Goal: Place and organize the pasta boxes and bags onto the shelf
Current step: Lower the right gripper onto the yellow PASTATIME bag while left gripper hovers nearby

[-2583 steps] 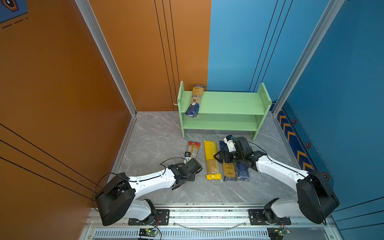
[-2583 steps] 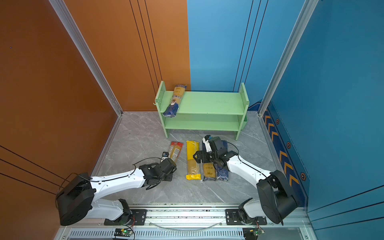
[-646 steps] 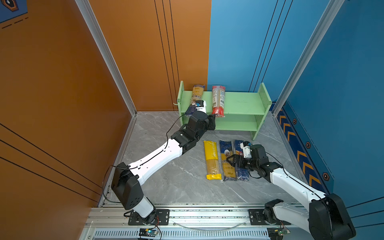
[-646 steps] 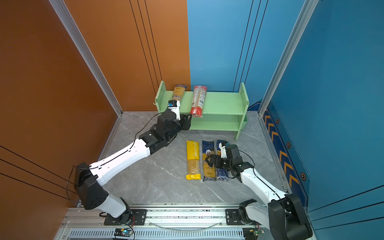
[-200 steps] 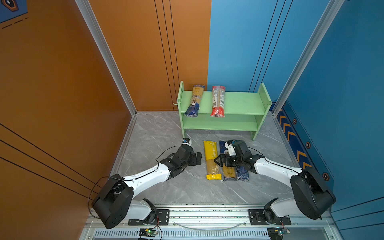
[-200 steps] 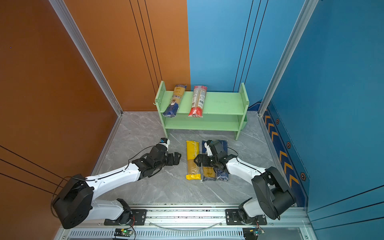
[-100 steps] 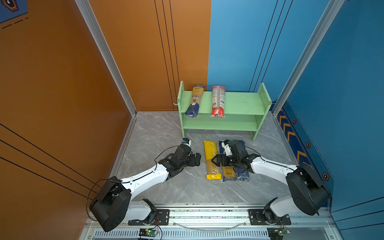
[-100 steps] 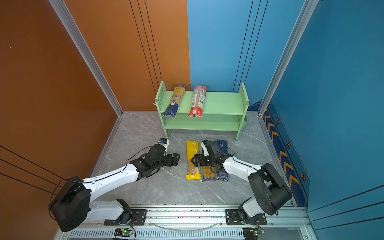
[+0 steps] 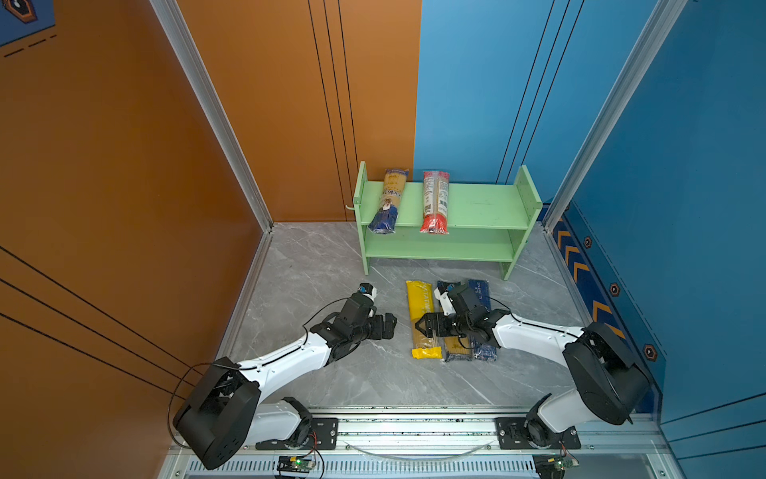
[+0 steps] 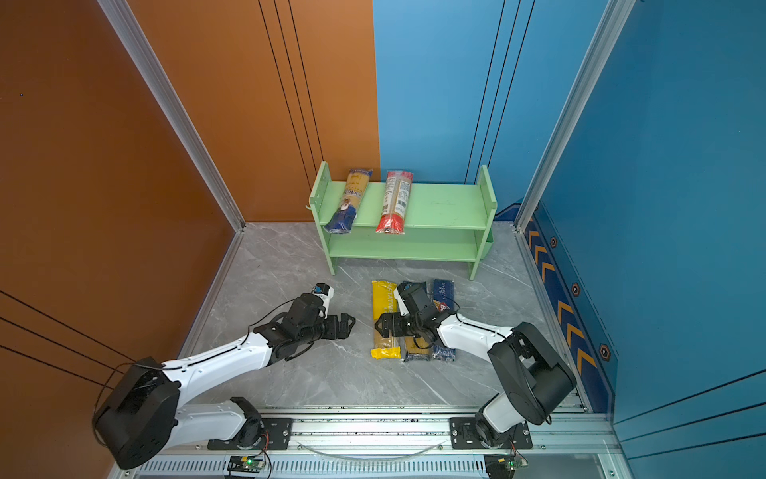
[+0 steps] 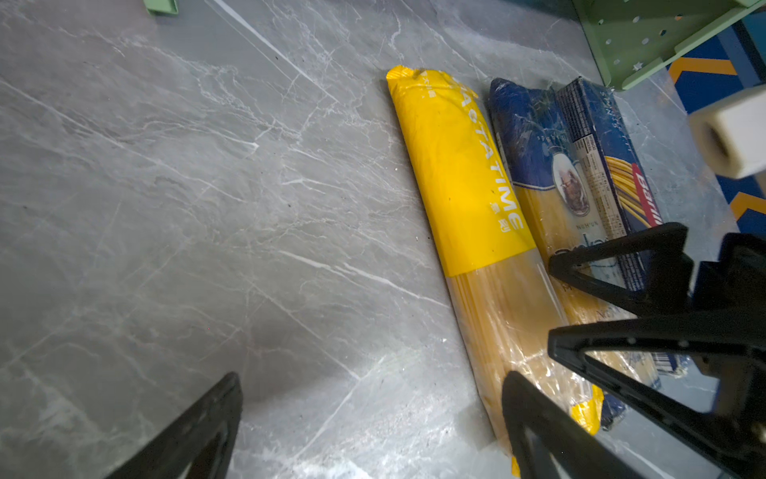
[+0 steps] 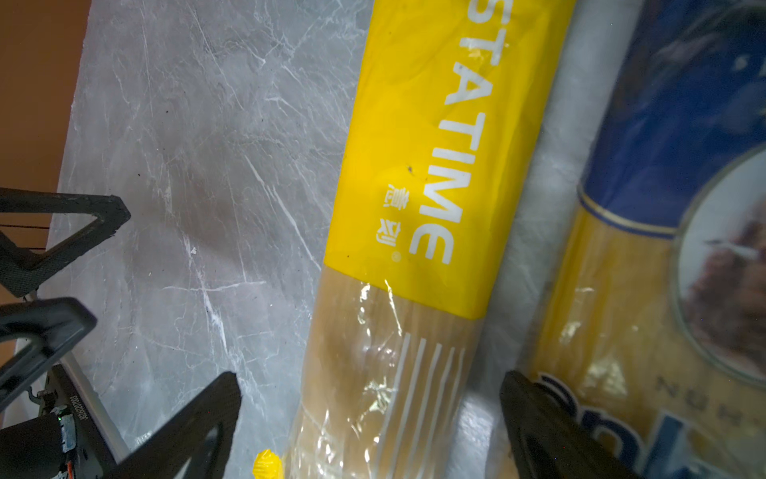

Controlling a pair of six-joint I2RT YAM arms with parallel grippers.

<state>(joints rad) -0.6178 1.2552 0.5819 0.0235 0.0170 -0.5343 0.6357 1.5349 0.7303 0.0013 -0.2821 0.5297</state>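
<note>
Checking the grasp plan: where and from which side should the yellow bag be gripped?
Across its narrow middle, from above: the yellow bag lies flat and long on the floor, with a neighbouring bag close alongside. The open right claw straddles it.

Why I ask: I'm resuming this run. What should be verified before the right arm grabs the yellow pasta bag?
1. Right gripper open: ok.
2. Yellow PASTATIME bag lies between its fingers: ok in the right wrist view.
3. Room for a finger against the neighbouring ankara bag: the gap is narrow, cannot tell.
4. Left gripper open, empty and apart from the yellow bag: ok, though close.
5. Free space on the shelf top tier, beside the red-ended bag: ok.
</note>
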